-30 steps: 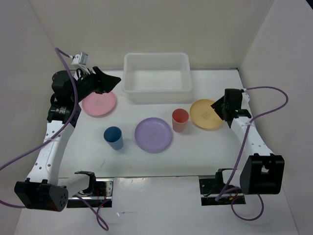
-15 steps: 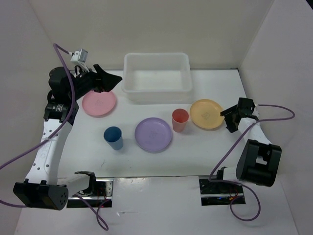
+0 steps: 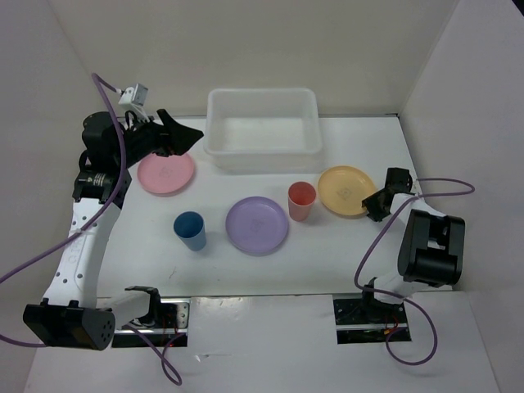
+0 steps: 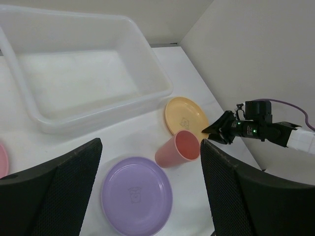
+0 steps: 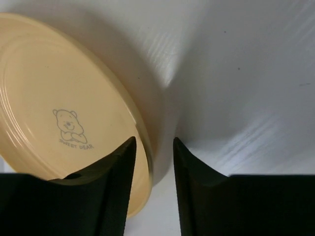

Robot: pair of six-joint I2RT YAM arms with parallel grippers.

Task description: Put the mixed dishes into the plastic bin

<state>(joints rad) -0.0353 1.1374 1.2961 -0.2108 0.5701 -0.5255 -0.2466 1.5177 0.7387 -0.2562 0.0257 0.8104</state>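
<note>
1. Right gripper: over the last second it has dropped from above the yellow plate to table level at the plate's right rim. Its jaws are apart with the rim between them, not yet clamped.
2. Yellow plate: flat on the table, just right of the red cup, unmoved.
3. Left gripper: wide open and holding nothing, raised over the far edge of the pink plate. It has barely shifted.
4. Bin: far middle of the table, no dish in it yet.
5. Blue cup, purple plate: on the table, unmoved.
6. Assessment: the first pick is lined up, and closing on the rim likely comes next. All five dishes are still outstanding.
</note>
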